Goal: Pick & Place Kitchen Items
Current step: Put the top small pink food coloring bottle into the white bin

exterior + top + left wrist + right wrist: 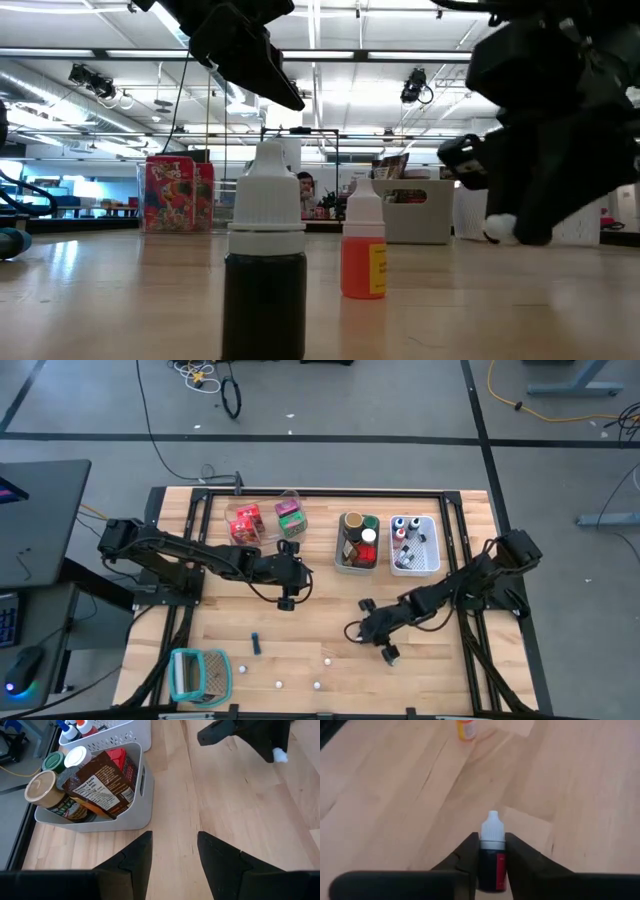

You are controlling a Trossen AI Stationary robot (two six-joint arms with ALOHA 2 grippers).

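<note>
My right gripper (353, 630) is low over the middle of the table, shut on a small dark bottle (492, 862) with a white cap and a red label. My left gripper (288, 595) hangs open above the wood left of the grey bin (357, 563), nothing between its fingers (142, 852). A blue-dark bottle (256, 645) and an orange bottle (363, 250) stand upright on the table toward the near edge. Small white-topped pieces (325, 657) dot the near side. My right gripper pinches the dark bottle's body (492, 865) between its two fingers (467, 855), one on each side. The bottle lies along the fingers, its white cap (492, 822) sticking out past the fingertips. The fingers slant down from the table's right. I cannot tell whether it touches the table.
At the far side stand a clear bin with red and green packets (265, 520), the grey bin with jars and a brown packet (100, 782), and a white bin with small bottles (413, 543). A teal-and-white ribbed holder (200, 675) lies at the near left corner.
</note>
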